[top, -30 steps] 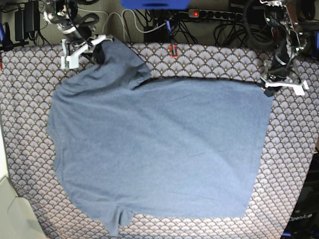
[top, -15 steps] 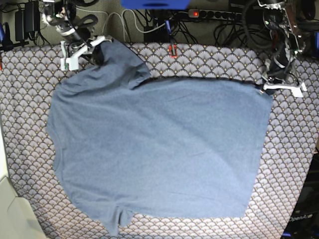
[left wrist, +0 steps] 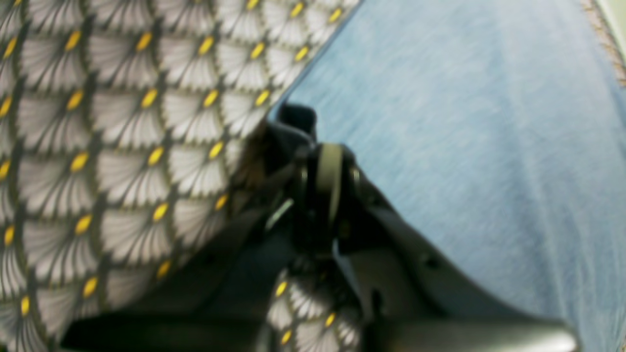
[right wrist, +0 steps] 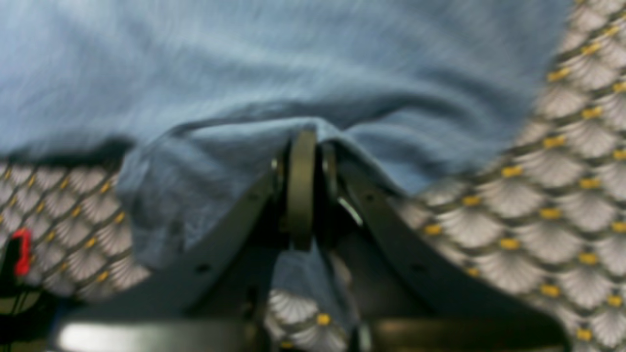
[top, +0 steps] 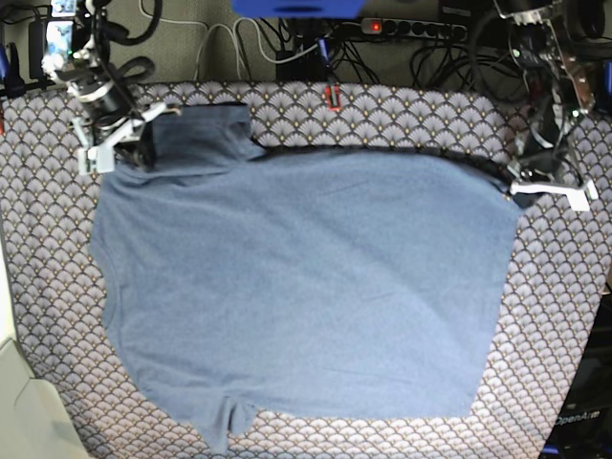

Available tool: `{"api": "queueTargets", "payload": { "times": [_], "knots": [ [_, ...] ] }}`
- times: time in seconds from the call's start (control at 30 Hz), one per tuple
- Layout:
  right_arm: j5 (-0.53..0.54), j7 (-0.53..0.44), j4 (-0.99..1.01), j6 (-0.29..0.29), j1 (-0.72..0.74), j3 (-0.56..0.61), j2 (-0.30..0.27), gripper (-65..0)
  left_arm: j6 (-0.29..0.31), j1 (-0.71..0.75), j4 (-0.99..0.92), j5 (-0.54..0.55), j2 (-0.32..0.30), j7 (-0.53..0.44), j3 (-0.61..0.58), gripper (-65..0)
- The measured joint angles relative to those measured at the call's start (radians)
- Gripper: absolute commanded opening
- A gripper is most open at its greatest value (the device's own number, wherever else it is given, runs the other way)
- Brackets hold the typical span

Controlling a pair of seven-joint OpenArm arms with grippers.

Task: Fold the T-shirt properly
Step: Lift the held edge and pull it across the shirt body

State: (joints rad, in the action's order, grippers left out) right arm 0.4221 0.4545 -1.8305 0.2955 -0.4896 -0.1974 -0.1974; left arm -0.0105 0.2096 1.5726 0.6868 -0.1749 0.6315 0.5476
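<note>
T-shirt lies spread plain side up on the scallop-patterned tablecloth, covering most of the base view; both pincers are at its far edge.

Left gripper: jaws pressed together, no gap visible in the left wrist view. They pinch the corner of the blue fabric at roughly 2 o'clock of the garment in the base view. In the left wrist view the gripper tips meet right at the cloth's edge, with the shirt running off toward 1 to 4 o'clock and bare tablecloth toward 9 o'clock. View is blurred; how much fabric sits between the tips is hard to judge.

Right gripper: jaws clamped tight on a bunched fold of the shirt. In the right wrist view the gripper has cloth humped over its tips and draped down both sides, the shirt filling the upper frame, tablecloth at 3 o'clock. In the base view this grip sits at about 10 o'clock of the garment, at the sleeve area.

Outward: the far hem runs fairly straight between the two grips. Near edge is rounded, with a small fold near 7 o'clock. Power strip and cables lie beyond the table at 12 o'clock.
</note>
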Motion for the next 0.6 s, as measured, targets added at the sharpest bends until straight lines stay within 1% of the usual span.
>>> {"api": "queueTargets", "payload": {
  "times": [0.03, 0.1, 0.27, 0.3, 0.33, 0.43, 0.5, 0.6],
  "knots": [
    [-0.003, 0.004, 0.0, 0.002, 0.01, -0.006, 0.0, -65.0, -0.001, -0.008, 0.0, -0.001, -0.002, 0.0, 0.0, -64.4],
    [-0.003, 0.045, 0.0, 0.003, 0.047, -0.012, -0.005, -65.0, -0.002, -0.025, -0.002, -0.001, -0.002, 0.001, 0.0, -64.4],
    [-0.002, 0.168, 0.001, 0.007, 0.187, -0.018, -0.044, -65.0, 0.0, -0.109, -0.014, -0.003, -0.003, 0.003, 0.0, -64.4],
    [-0.002, 0.176, 0.003, 0.006, 0.214, -0.018, -0.05, -65.0, -0.001, -0.129, -0.015, -0.005, -0.003, 0.003, 0.0, -64.4],
    [0.002, 0.184, 0.004, 0.006, 0.24, -0.018, -0.057, -65.0, 0.007, -0.146, -0.016, -0.015, -0.003, -0.001, -0.002, -64.4],
    [0.002, 0.226, 0.035, 0.007, 0.323, -0.018, -0.064, -65.0, -0.005, -0.208, -0.047, -0.092, -0.003, 0.002, -0.038, -64.4],
    [0.001, 0.25, 0.07, 0.007, 0.377, -0.016, -0.066, -65.0, 0.004, -0.257, -0.088, -0.122, -0.001, 0.0, -0.064, -64.4],
    [0.003, 0.245, 0.144, 0.011, 0.443, 0.001, -0.091, -65.0, 0.007, -0.326, -0.158, -0.183, 0.003, 0.0, -0.095, -64.4]
  ]
}}
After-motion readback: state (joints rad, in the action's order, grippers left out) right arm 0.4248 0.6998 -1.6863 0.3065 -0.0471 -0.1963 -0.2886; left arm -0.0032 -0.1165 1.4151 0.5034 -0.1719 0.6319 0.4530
